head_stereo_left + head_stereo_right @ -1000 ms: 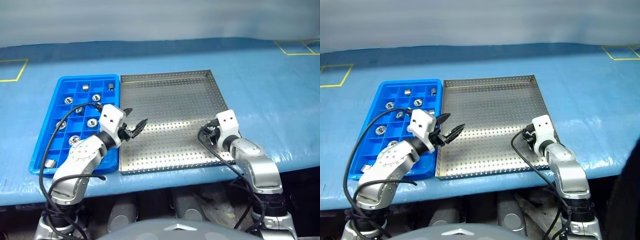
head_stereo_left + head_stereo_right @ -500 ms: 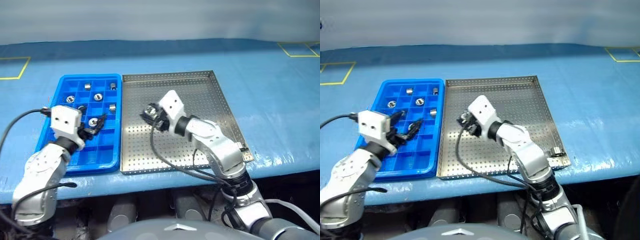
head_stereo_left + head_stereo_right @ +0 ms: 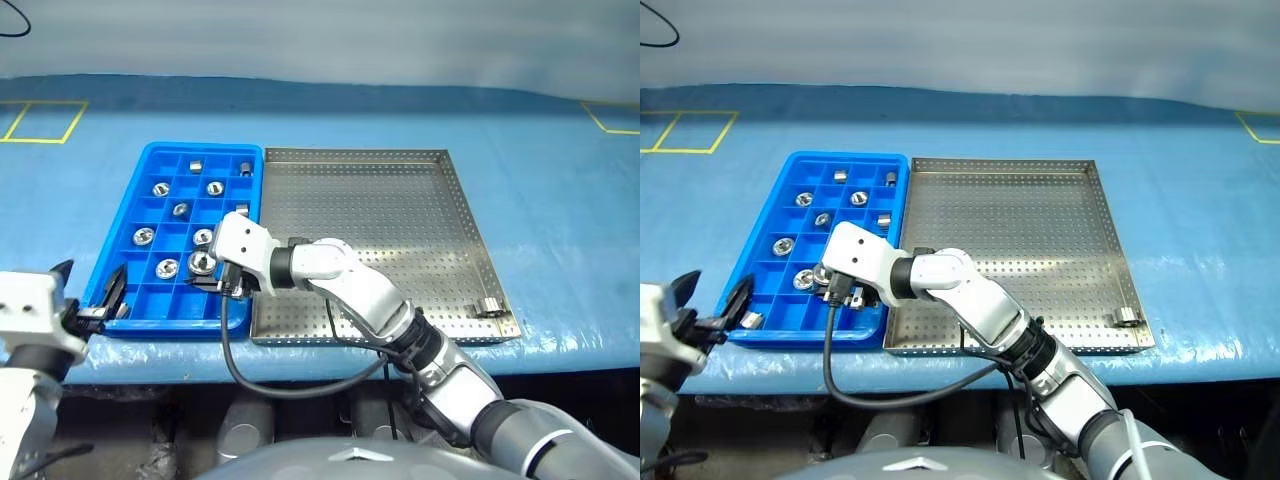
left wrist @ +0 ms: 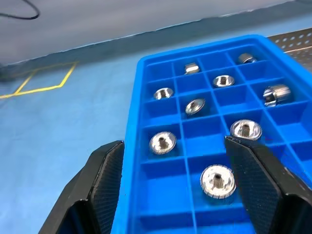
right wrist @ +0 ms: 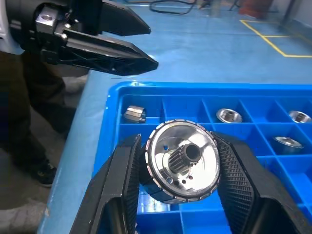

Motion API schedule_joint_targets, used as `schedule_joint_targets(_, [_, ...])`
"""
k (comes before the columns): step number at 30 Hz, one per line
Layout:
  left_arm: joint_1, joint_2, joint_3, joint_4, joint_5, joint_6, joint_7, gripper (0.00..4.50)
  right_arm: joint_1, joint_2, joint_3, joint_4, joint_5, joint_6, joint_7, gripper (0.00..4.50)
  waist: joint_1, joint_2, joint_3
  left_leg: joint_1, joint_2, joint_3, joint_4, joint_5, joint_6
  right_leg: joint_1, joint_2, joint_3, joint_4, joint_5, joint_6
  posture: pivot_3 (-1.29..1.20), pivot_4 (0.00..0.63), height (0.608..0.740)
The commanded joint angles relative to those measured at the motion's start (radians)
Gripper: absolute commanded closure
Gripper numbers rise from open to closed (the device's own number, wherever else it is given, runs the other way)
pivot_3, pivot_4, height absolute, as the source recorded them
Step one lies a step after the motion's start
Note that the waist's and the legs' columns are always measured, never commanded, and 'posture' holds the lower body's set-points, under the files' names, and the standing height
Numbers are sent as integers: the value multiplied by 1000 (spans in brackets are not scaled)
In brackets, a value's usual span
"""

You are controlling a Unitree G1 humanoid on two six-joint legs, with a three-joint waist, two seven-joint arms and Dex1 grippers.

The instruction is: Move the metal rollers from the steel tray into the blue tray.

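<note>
My right gripper (image 3: 205,270) reaches across to the near part of the blue tray (image 3: 170,326) and is shut on a shiny metal roller (image 5: 183,161), held just above the compartments. Several rollers (image 4: 163,142) lie in the tray's cells. One roller (image 3: 490,307) stands at the near right corner of the steel tray (image 3: 400,230). At the blue tray's near left corner, my left gripper (image 3: 88,290) is open and holds nothing; its black fingers (image 5: 97,44) show beyond the held roller.
Both trays lie side by side on a blue tablecloth (image 3: 560,200), close to the table's front edge. Yellow tape squares (image 3: 45,120) mark the cloth at the far left and far right.
My right arm swung left from over the steel tray to the blue tray's near cells, roller still gripped. The left arm drew back to the tray's near left corner. The camera shifted.
</note>
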Motion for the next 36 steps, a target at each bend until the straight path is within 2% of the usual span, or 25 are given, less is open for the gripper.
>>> schedule_joint_targets(1, [98,-70,59,-103,-17,-69,18,911,-27,32,14,20,3,-56,42,2652,20,-1,0,0,0,-1,0,0,0,0,0,-1,0,-1,-1,390,150,740])
schedule_joint_targets(8, [331,-197,28,-113,-26,-270,35,911,-53,77,40,123,-18,-128,101,2652,86,1,1,0,1,-5,-1,1,-3,0,2,-3,0,-5,1,510,150,740])
schedule_joint_targets(13, [414,-228,-26,-113,-14,-351,55,911,-69,95,35,186,-34,-156,119,2652,131,0,0,0,1,-8,0,1,-3,-1,3,-6,-1,-6,2,535,150,740])
schedule_joint_targets(20, [354,-164,-163,-113,23,-319,82,911,-105,99,-16,303,-78,-202,91,2652,166,0,1,0,1,-9,-1,1,-3,-1,4,-7,-1,-6,2,501,150,740])
schedule_joint_targets(23, [302,-126,-199,-113,30,-278,93,911,-118,93,-44,337,-93,-214,78,2652,167,0,1,-1,0,-9,-1,1,-3,-1,5,-7,-1,-6,2,465,150,740])
schedule_joint_targets(36, [215,-57,-186,-113,12,-191,103,911,-65,41,-28,300,-128,-172,129,2652,141,1,1,-1,-1,-9,-3,2,-7,1,7,-8,0,-8,-1,406,150,740])
